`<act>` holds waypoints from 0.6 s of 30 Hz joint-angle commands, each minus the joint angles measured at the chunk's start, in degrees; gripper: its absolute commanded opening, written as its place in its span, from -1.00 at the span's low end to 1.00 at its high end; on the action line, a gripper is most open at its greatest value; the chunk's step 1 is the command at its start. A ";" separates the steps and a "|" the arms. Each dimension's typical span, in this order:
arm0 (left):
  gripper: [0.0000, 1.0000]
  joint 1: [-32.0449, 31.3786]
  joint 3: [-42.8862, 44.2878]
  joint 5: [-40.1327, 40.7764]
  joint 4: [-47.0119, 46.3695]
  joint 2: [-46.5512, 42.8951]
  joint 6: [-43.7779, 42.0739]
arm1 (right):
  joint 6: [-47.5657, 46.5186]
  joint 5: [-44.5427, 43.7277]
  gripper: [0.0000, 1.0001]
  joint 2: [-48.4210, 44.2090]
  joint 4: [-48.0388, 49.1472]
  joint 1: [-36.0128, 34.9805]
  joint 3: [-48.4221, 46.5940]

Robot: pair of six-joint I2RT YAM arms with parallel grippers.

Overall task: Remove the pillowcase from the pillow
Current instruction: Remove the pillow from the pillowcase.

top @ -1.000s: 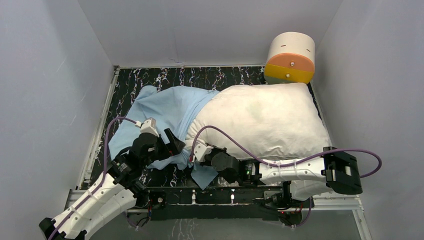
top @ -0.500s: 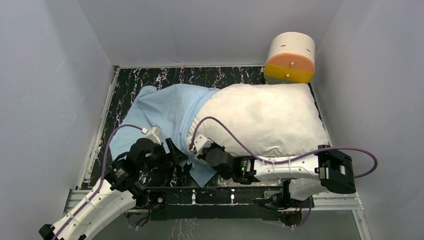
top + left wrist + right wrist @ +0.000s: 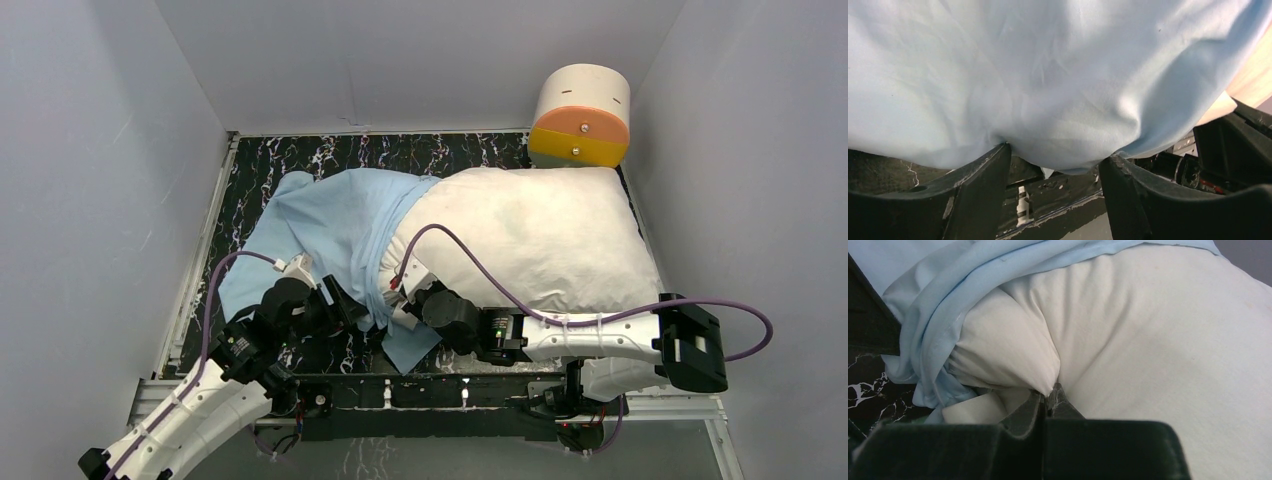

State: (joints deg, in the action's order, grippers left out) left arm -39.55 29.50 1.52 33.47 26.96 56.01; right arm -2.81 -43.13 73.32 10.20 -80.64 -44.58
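Note:
The white pillow (image 3: 530, 240) lies across the middle and right of the table. The light blue pillowcase (image 3: 320, 220) covers its left end and trails to the near left. My right gripper (image 3: 400, 297) is at the pillow's near-left corner. In the right wrist view it (image 3: 1050, 392) is shut on a pinch of the white pillow (image 3: 1158, 355), with bunched blue pillowcase (image 3: 923, 330) just to its left. My left gripper (image 3: 350, 305) is at the pillowcase's near edge. In the left wrist view its jaws (image 3: 1055, 162) stand wide apart, with the blue pillowcase (image 3: 1048, 75) bulging between the fingertips (image 3: 993, 165).
A round cream-and-orange drum (image 3: 580, 118) stands at the back right, touching the pillow's far edge. The black marble tabletop (image 3: 300, 155) shows at the back left. Grey walls close in on three sides. The arm bases and a metal rail (image 3: 440, 385) line the near edge.
My left gripper has drawn back a little toward the near edge with the pillowcase edge. My right gripper has stayed at the pillow's near-left corner.

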 commanded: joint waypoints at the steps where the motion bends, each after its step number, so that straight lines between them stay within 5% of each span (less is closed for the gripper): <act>1: 0.22 0.00 -0.72 2.31 -2.60 -0.65 0.11 | 2.35 -2.51 -1.00 -2.65 2.37 0.40 -1.89; 8: -0.94 -0.01 -1.98 4.63 -2.34 -4.18 1.94 | 3.84 -4.93 -1.00 -3.19 1.04 0.44 -1.65; 18: -1.00 -0.02 9.22 26.65 19.25 -8.88 7.93 | 6.08 -12.22 -1.00 -11.47 -2.97 0.40 3.01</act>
State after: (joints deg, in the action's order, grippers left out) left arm -39.59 32.36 14.63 41.12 19.53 61.45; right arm 1.26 -44.36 68.05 6.50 -80.77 -42.70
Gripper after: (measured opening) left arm 0.010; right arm 0.030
